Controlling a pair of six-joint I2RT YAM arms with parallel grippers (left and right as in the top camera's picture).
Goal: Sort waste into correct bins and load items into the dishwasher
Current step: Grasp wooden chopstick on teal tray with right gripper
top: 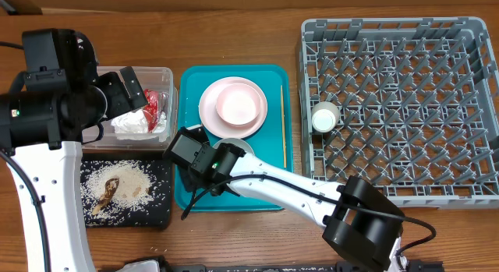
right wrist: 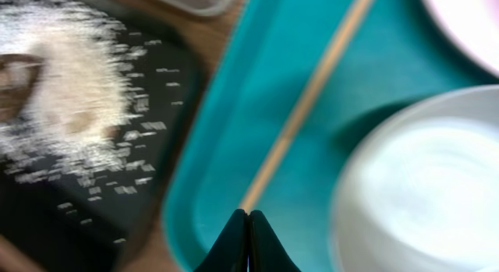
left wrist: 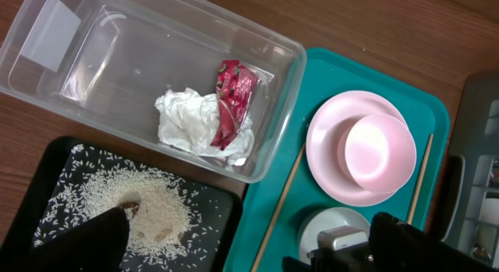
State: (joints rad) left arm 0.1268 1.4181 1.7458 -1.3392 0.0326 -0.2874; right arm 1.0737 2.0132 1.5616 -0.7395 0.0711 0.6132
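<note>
The clear tub (top: 168, 73) holds the crumpled napkin (left wrist: 191, 124) and the red wrapper (left wrist: 231, 97). My left gripper (left wrist: 249, 252) hangs open and empty above the tub and the black tray (top: 156, 213) with its rice (left wrist: 148, 206). On the teal tray (top: 191, 77) the pink bowl (top: 236, 103) sits on the pink plate (left wrist: 327, 163), and the grey-green bowl (right wrist: 421, 186) stands nearer. My right gripper (right wrist: 248, 213) is shut and empty above the near end of a chopstick (right wrist: 312, 93) by the tray's left edge. A second chopstick (top: 283, 124) lies along its right side. The white cup (top: 325, 116) stands in the dish rack (top: 405, 108).
The right arm reaches from the front right across the teal tray's near half and covers part of the grey-green bowl in the overhead view. The left arm's body stands at the far left beside the tub. Bare wooden table lies between the teal tray and the rack.
</note>
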